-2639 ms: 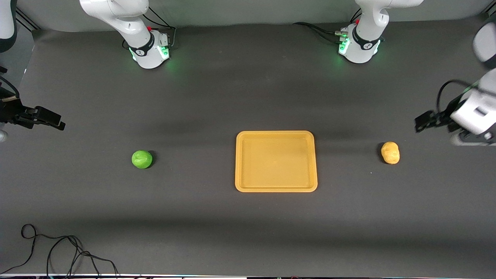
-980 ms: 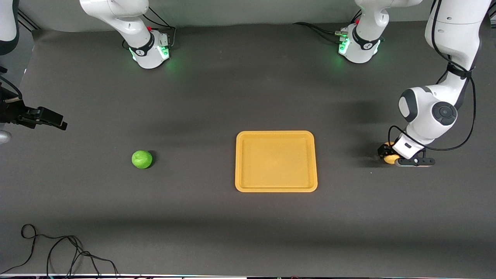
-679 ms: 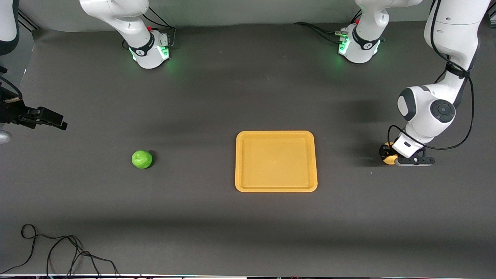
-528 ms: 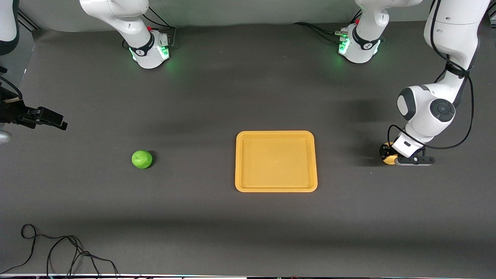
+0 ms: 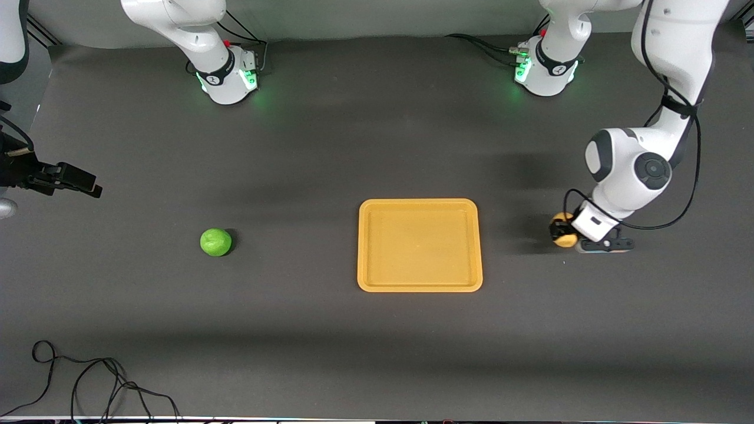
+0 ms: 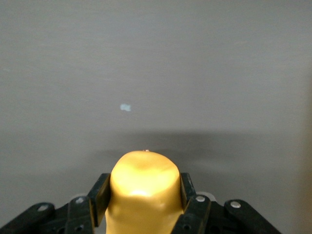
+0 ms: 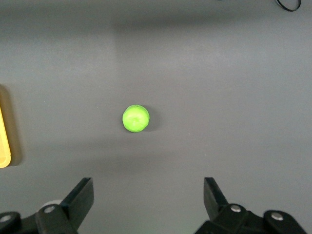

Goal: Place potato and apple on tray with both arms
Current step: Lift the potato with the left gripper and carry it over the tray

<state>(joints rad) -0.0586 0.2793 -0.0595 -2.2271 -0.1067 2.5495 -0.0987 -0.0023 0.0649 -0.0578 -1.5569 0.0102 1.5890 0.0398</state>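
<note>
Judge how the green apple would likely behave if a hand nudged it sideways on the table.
The apple looks round and smooth, so it would probably roll rather than slide. Nothing touches it, so little would stop it. It seems rigid, not squashy.

Potato (image 5: 564, 231): lumpy yellow-orange oval, clamped between the fingers of the left gripper (image 5: 561, 230) above the table (image 5: 330, 147), at about 3 o'clock from the tray; in the left wrist view its rounded end (image 6: 144, 190) protrudes between the two black fingers (image 6: 100, 195).

Apple (image 5: 215, 242): smooth, round, bright green, resting on the table at 9 o'clock from the tray, well apart from it.

Tray (image 5: 419, 287): flat orange-yellow rectangle, rounded corners, low rim, lying level at the table's middle.
</note>
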